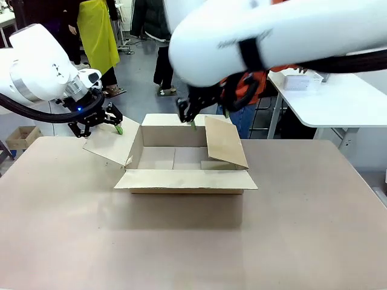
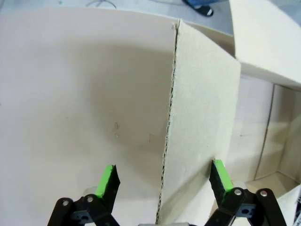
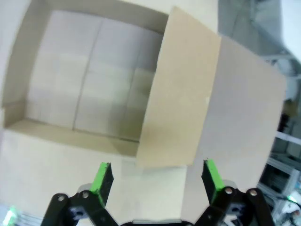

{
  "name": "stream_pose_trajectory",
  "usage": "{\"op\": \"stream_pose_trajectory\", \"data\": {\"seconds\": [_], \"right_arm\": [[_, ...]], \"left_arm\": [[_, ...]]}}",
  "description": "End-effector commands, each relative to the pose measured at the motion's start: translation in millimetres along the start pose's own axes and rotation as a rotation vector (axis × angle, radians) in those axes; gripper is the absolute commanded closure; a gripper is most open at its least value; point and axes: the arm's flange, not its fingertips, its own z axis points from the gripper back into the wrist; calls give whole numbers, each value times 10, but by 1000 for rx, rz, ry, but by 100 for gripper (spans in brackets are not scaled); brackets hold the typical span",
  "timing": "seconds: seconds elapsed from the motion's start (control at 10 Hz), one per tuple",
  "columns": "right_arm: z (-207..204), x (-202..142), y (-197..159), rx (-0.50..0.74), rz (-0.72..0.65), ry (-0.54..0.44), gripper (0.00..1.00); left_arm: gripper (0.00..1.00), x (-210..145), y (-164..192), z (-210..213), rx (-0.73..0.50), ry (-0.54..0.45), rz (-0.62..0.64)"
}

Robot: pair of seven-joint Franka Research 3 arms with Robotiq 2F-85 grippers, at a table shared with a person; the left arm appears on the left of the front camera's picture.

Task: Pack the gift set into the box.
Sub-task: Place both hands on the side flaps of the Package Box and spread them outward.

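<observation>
The box (image 1: 184,179) sits open in the middle of the table (image 1: 302,229). Its left flap (image 1: 112,145) is spread out just under the left gripper (image 1: 115,124), whose fingers stand wide apart with the flap's edge running up between them (neither pad clearly touches it). The right gripper (image 1: 188,119) hovers over the box's far wall, beside the raised right flap (image 1: 224,142), its fingers equally spread and holding nothing.

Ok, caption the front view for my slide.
Left tool and right tool, both open, poised at the side flaps of the open, empty box on the table.
</observation>
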Motion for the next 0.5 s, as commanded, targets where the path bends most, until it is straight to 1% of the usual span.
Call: {"op": "stream_pose_trajectory", "data": {"seconds": [0.0, 0.1, 0.2, 0.3, 0.4], "right_arm": [[-227, 375, 356, -133, -151, 97, 0], [-467, 424, 424, -154, -165, 137, 0], [-696, 449, 431, -210, -198, 155, 0], [-929, 449, 433, -231, -219, 156, 0], [-1072, 456, 409, -268, -239, 136, 0]], "left_arm": [[0, -5, -10, 22, 15, -10, 13], [0, -5, -10, 22, 15, -10, 13], [0, -5, -10, 22, 15, -10, 13], [0, -5, -10, 22, 15, -10, 13], [0, -5, -10, 22, 15, -10, 13]]}}
